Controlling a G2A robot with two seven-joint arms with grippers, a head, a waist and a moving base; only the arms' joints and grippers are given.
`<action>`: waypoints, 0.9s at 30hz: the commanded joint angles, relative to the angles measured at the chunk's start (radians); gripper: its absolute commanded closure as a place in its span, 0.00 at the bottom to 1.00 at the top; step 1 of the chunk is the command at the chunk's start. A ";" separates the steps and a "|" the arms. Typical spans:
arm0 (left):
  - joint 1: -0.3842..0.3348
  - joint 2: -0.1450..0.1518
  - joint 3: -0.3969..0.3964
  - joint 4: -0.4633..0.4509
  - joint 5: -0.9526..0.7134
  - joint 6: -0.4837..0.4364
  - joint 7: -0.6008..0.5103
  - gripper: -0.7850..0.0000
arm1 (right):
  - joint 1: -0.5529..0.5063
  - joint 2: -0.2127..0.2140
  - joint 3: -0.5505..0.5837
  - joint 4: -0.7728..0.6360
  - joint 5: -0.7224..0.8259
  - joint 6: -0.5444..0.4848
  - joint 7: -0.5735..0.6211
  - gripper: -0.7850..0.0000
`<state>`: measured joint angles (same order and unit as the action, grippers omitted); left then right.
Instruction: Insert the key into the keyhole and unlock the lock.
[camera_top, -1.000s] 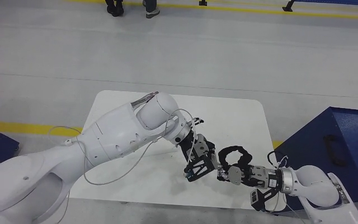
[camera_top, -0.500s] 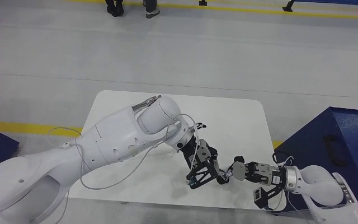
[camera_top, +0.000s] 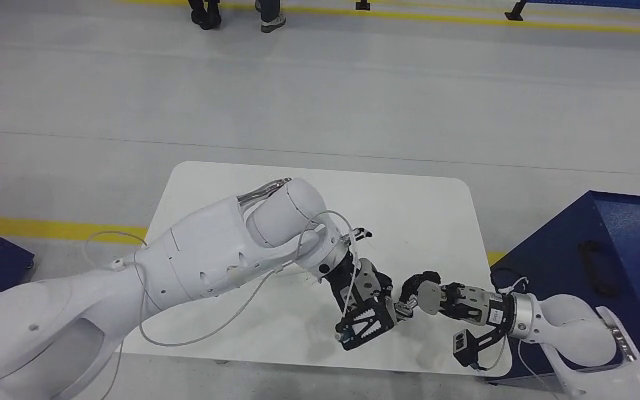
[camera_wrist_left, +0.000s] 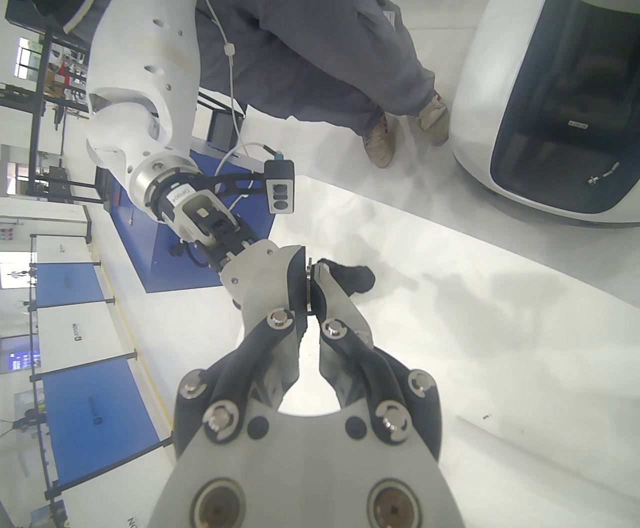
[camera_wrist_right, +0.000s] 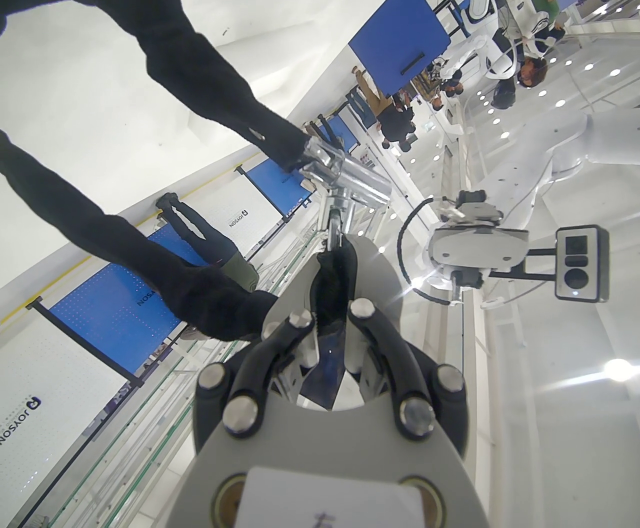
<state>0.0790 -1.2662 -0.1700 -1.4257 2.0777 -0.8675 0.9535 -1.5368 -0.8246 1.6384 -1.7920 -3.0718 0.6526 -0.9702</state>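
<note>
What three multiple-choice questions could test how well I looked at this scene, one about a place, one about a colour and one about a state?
1. Where are the left tool and the right tool?
A. over the blue box
B. close together above the white table
C. on the floor
2. What colour is the cord on the lock?
A. red
B. yellow
C. black
3. How is the right tool?
A. shut on a thin metal piece
B. spread wide
C. folded away
Answers: 1 B, the top view shows them nearly tip to tip over the table; 2 C, the right wrist view shows a black cord leaving the silver lock; 3 A, its fingers press together on the piece, which reaches to the lock.
</note>
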 joint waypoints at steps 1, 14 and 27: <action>0.008 -0.004 0.000 -0.015 -0.010 -0.016 -0.016 1.00 | 0.000 0.003 -0.003 -0.001 0.000 -0.002 0.012 1.00; 0.022 -0.054 0.000 0.057 -0.132 -0.088 -0.088 1.00 | -0.008 0.025 -0.029 -0.015 0.000 0.011 0.061 1.00; 0.019 -0.081 0.000 0.126 -0.162 -0.145 -0.145 1.00 | -0.016 0.039 -0.042 -0.014 0.000 0.017 0.093 1.00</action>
<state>0.0986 -1.3465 -0.1700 -1.3061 1.9126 -1.0126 0.8079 -1.5527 -0.7864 1.5971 -1.8063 -3.0718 0.6698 -0.8787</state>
